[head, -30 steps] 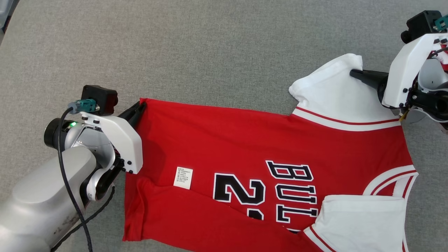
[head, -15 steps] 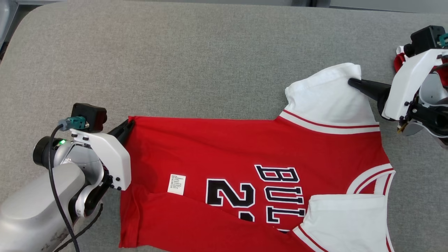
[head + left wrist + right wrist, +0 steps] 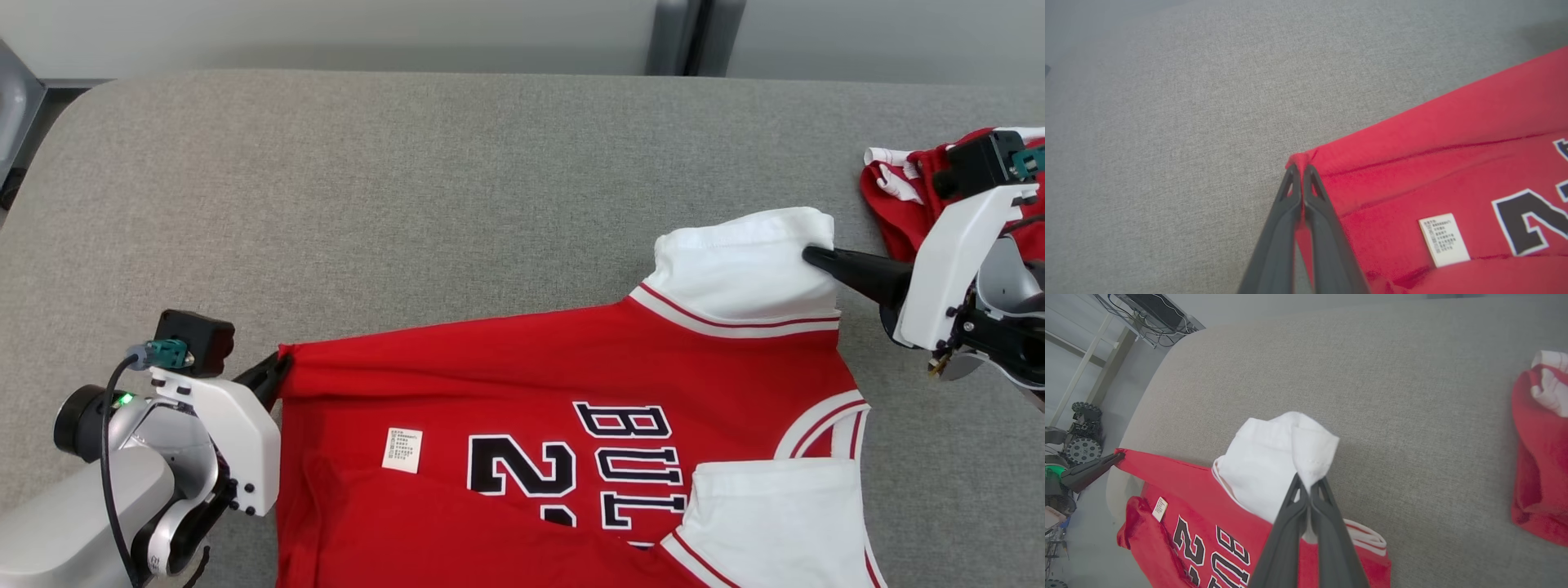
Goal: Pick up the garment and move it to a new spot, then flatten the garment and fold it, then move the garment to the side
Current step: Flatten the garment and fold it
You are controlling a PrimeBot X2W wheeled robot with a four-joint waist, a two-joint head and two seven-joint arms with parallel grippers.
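Note:
The garment (image 3: 522,384) is a red jersey with white sleeves and black lettering, spread across the near half of the grey table. My left gripper (image 3: 280,364) is shut on its red hem corner at the left; in the left wrist view the closed fingers pinch that corner of the garment (image 3: 1412,163) at the gripper (image 3: 1300,169). My right gripper (image 3: 810,255) is shut on the far white sleeve at the right. The right wrist view has its closed tips (image 3: 1309,482) biting the lifted white sleeve of the garment (image 3: 1274,457), which hangs slightly off the table.
A second crumpled red and white garment (image 3: 898,196) lies at the table's far right, also seen as a red heap (image 3: 1541,453) in the right wrist view. The grey table (image 3: 408,204) stretches bare behind the jersey. A wall runs past its far edge.
The head camera has tilted up, so the picture slid down and the wall and second garment came in. Both grippers keep their hold; the jersey's far edge now slants up toward the right.

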